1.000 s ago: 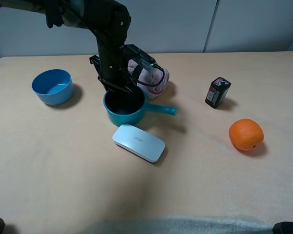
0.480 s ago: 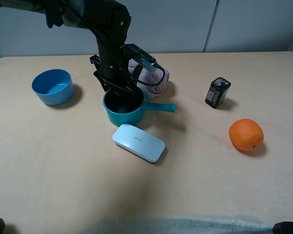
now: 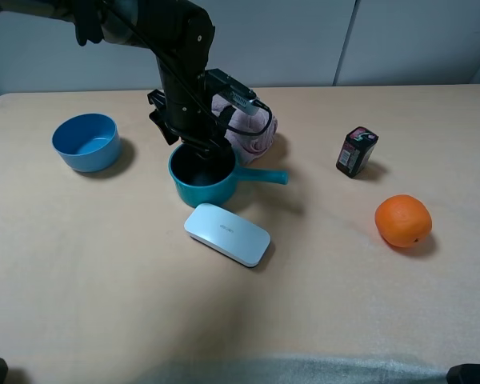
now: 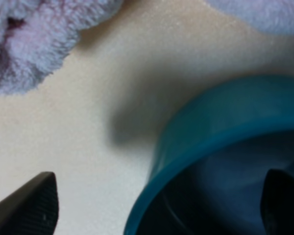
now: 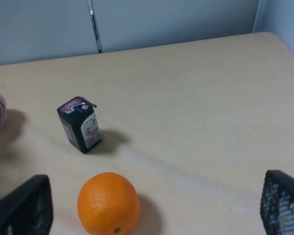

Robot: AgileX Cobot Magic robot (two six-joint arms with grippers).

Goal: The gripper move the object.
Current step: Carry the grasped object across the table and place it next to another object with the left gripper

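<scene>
Teal against the tan table [image 3: 104,264] — from the high camera, the saucepan [image 3: 204,178] sat near the middle, handle pointing toward my right side, a white flat case [image 3: 226,234] just in front of it. My left gripper [image 3: 200,148] hung over the pan's far rim, with a pink cloth [image 3: 252,128] behind it. A blue bowl [image 3: 86,142] stood well apart on the left; a dark carton [image 3: 357,150] and an orange [image 3: 402,220] lay to the right.

From my left wrist, my two fingertips [image 4: 32,205] stood apart — one outside the saucepan's [image 4: 206,132] wall, one inside it.

From my right wrist, my right gripper's [image 5: 152,208] jaws were spread wide over the orange [image 5: 108,203] and carton [image 5: 79,124].
</scene>
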